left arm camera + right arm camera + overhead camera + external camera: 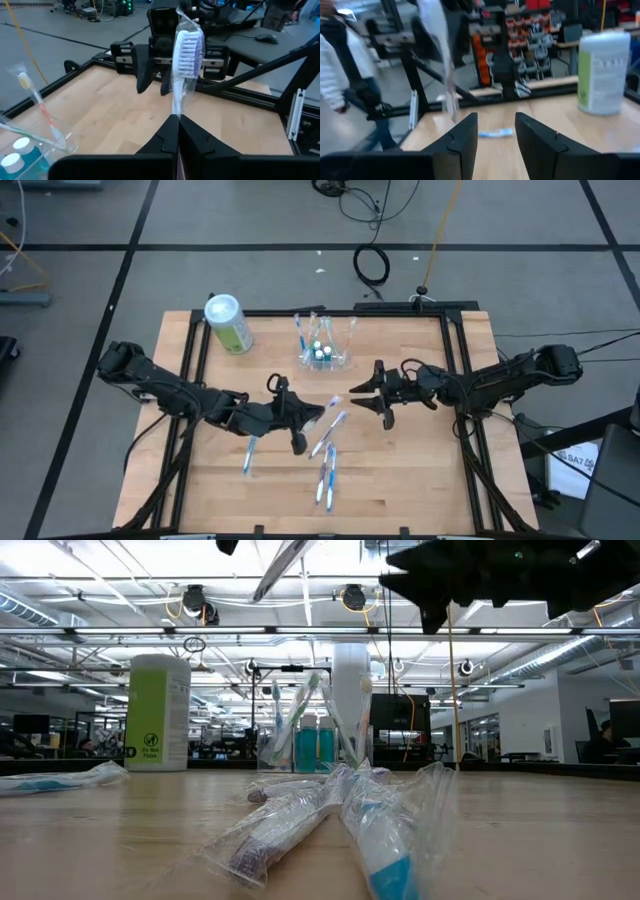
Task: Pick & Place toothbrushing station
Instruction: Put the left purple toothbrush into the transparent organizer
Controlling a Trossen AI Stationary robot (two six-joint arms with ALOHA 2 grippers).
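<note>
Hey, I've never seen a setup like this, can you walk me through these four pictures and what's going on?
Two robot arms work at a wooden table. One picture looks down from above, one looks level across the tabletop, and two come from cameras on the arms' wrists. The left tool is shut on a wrapped toothbrush, held up. The right tool is open and empty, facing it. On the table stand a clear holder with brushes and a green canister; more wrapped brushes lie loose.

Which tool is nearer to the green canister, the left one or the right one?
Left. The left tool, shut on a wrapped toothbrush, is nearer the green canister. The open right tool is farther across the table.
</note>
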